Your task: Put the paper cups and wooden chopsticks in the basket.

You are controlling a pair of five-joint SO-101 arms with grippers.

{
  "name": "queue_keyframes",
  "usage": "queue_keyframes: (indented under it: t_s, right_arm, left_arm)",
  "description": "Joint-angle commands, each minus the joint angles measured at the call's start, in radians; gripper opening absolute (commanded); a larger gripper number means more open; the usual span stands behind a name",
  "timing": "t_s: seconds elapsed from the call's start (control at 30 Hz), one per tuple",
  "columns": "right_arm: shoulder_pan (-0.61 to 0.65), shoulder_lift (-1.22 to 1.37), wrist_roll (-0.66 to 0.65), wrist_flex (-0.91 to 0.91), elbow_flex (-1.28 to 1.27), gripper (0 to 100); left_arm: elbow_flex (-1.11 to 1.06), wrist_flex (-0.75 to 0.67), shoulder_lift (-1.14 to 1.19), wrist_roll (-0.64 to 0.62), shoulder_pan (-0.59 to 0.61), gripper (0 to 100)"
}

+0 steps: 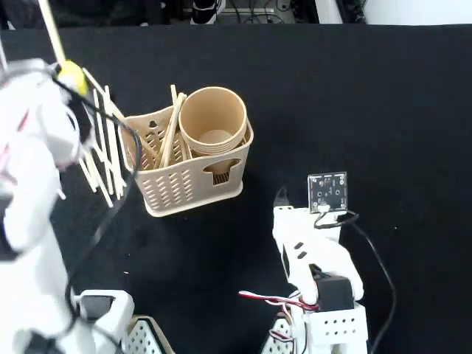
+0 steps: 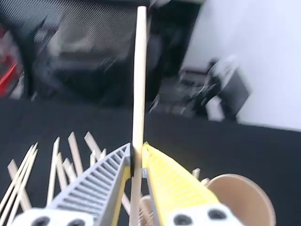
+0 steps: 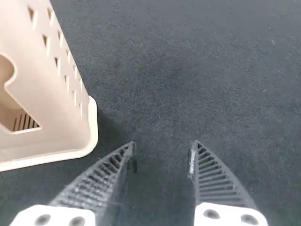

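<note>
A beige basket (image 1: pixel 193 177) stands left of the table's middle. It holds stacked paper cups (image 1: pixel 213 122) and a few wooden chopsticks (image 1: pixel 172 129). More chopsticks (image 1: pixel 103 158) lie loose on the black cloth to the basket's left. My left gripper (image 1: pixel 68 74) is raised over that pile, shut on one chopstick (image 2: pixel 139 70) that points up between its grey and yellow fingers (image 2: pixel 136 153). The loose sticks (image 2: pixel 56 169) and a cup rim (image 2: pixel 240 197) lie below it. My right gripper (image 3: pixel 162 153) is open and holds nothing. It sits low over the cloth beside the basket's corner (image 3: pixel 51 103).
The right arm's white body (image 1: pixel 317 265) stands at the front middle, with its gripper (image 1: pixel 282 200) just right of the basket. The left arm (image 1: pixel 29 206) rises along the left edge with a black cable. Bare black cloth covers the right half and the back.
</note>
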State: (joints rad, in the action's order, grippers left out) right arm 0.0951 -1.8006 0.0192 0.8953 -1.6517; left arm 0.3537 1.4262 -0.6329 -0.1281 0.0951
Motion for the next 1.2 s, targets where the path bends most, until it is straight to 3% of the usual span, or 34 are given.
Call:
queue_keyframes:
  t_s: [0.0, 0.23, 0.43, 0.5, 0.63, 0.87, 1.0, 1.17]
  right_arm:
    - [-0.009, -0.088, -0.011, -0.017, 0.002, 19.1]
    - [-0.009, -0.088, -0.011, -0.017, 0.002, 19.1]
    - [-0.009, -0.088, -0.011, -0.017, 0.002, 19.1]
    - [-0.009, -0.088, -0.011, -0.017, 0.002, 19.1]
    - [-0.009, -0.088, -0.011, -0.017, 0.002, 19.1]
    - [-0.009, -0.088, -0.011, -0.017, 0.002, 19.1]
    - [-0.009, -0.088, -0.011, -0.017, 0.002, 19.1]
    - [-0.009, -0.088, -0.011, -0.017, 0.002, 19.1]
  left_arm:
    - [-0.412, -0.313, -0.302, -0.014, -0.081, 3]
    - [-1.070, -0.875, -0.675, -0.014, -0.182, 3]
    - [-1.382, -1.103, -0.819, -0.014, -0.222, 3]
    - [-1.437, -1.089, -0.825, -0.011, -0.219, 4]
    - [-1.419, -0.967, -0.824, -0.037, -0.211, 18]
    - [-1.326, -0.910, -0.824, -0.084, -0.127, 19]
    - [-1.121, -0.717, -0.799, -0.135, 0.033, 18]
    - [-1.012, -0.684, -0.568, -0.213, 0.326, 18]
